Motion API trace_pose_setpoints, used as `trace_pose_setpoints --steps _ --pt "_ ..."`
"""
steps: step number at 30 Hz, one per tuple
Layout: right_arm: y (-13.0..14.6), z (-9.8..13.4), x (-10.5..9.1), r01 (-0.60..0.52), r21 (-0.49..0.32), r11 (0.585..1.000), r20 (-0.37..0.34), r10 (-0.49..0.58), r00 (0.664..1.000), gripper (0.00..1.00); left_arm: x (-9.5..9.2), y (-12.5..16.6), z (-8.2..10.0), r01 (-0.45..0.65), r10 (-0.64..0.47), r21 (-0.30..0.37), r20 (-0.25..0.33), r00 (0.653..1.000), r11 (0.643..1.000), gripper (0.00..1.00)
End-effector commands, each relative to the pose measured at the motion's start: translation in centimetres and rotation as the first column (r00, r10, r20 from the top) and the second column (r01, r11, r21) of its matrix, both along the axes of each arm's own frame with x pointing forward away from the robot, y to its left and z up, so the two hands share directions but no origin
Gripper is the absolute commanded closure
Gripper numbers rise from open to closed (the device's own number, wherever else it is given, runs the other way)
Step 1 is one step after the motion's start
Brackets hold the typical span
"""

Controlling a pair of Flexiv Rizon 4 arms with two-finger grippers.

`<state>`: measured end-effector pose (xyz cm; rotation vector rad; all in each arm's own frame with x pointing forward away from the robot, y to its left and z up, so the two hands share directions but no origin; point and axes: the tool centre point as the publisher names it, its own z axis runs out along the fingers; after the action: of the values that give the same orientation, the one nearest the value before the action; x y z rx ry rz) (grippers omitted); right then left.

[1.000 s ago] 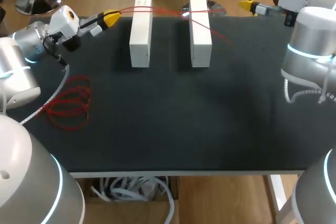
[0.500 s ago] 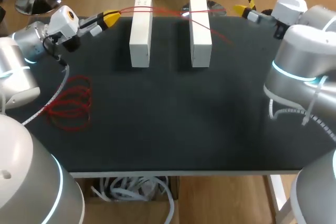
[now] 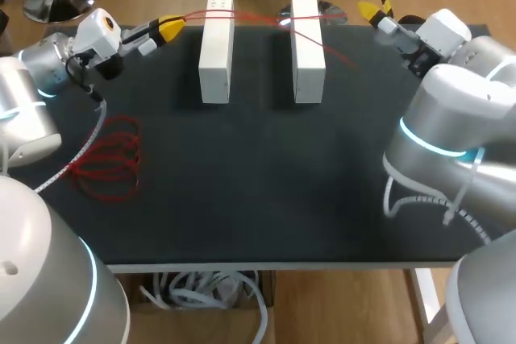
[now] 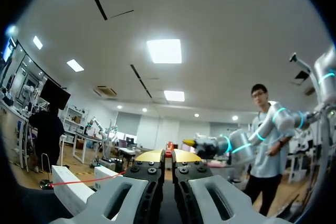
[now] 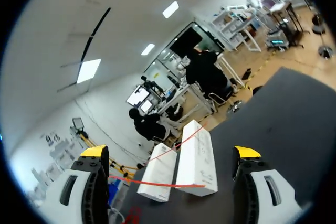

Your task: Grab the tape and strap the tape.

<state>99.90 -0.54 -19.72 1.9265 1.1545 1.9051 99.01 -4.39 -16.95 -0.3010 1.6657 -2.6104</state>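
Note:
A red tape (image 3: 250, 15) runs from my left gripper (image 3: 167, 28) across the tops of two upright white blocks (image 3: 216, 47) (image 3: 307, 47). Its loose ends stick out in the air past the right block. The left gripper is shut on the tape; in the left wrist view its yellow tips (image 4: 167, 156) pinch the red strand (image 4: 84, 182). More red tape lies coiled (image 3: 109, 159) at the table's left. My right gripper (image 3: 371, 12) hovers open at the far right, apart from the blocks. In its wrist view the right gripper (image 5: 170, 153) faces the blocks (image 5: 197, 163) and the tape (image 5: 157, 182).
The black tabletop (image 3: 266, 183) spreads wide in front of the blocks. Its far edge runs just behind them. My right arm's big elbow (image 3: 451, 126) hangs over the table's right side.
My right arm has swung left, bringing its open gripper nearer the right block. The left arm and the tape have not moved.

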Motion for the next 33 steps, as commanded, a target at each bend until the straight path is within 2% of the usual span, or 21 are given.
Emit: trace_pose_setpoints --steps 1,6,11,15,33 --pt "0.5 0.0 -1.7 0.243 0.269 0.932 0.019 -0.258 0.966 0.00 -0.1 -0.1 0.1 -0.005 0.005 0.002 -0.001 1.000 1.000 1.00" --pt "1.1 0.0 -2.9 0.297 0.370 0.880 -0.038 -0.305 0.952 0.00 -0.1 -0.1 0.1 -0.005 0.005 0.002 -0.001 1.000 1.000 1.00" --pt "2.1 0.1 -3.8 0.298 0.434 0.850 -0.087 -0.290 0.953 0.00 -0.1 -0.1 0.1 -0.005 0.005 0.002 -0.001 1.000 1.000 1.00" --pt "3.0 1.0 -4.5 0.181 0.463 0.868 -0.071 -0.167 0.983 0.00 -0.1 -0.1 0.1 -0.005 0.005 0.002 -0.001 1.000 1.000 1.00" --pt "3.0 1.0 -4.5 0.181 0.463 0.868 -0.071 -0.167 0.983 0.00 -0.1 -0.1 0.1 -0.005 0.005 0.002 -0.001 1.000 1.000 1.00"
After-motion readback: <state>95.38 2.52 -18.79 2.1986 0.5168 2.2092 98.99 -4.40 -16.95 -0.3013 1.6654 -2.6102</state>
